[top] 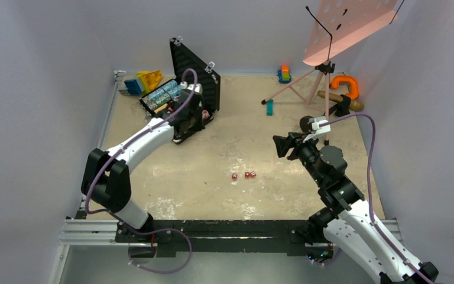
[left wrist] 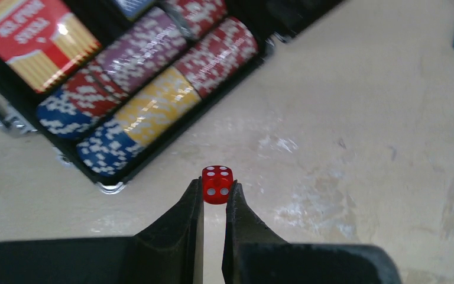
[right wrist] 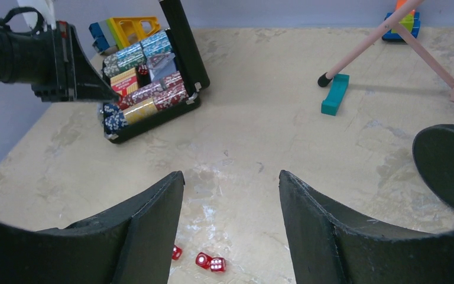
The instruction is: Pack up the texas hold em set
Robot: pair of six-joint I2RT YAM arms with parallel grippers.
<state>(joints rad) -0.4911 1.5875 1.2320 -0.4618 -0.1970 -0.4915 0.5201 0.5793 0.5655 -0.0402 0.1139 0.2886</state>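
The black case (top: 208, 83) lies open at the back left with its lid upright. In it are rows of poker chips (left wrist: 148, 106) and a red-orange card box (left wrist: 32, 35). My left gripper (left wrist: 216, 192) hangs by the case's near corner (left wrist: 112, 188); it is shut on one red die (left wrist: 217, 184), pinched at the fingertips. Three more red dice (top: 246, 175) lie mid-table, and the right wrist view shows them low as dice (right wrist: 210, 262). My right gripper (right wrist: 232, 177) is open and holds nothing; it hovers to the right of those dice, pointed toward the case (right wrist: 177, 35).
A pink music stand (top: 343, 23) on a tripod stands at the back right. By it are a teal block (top: 269, 107), an orange curved piece (top: 347, 84) and a small stacked toy (top: 284, 73). Blue and yellow toy blocks (top: 143, 81) sit behind the case. Walls close in three sides.
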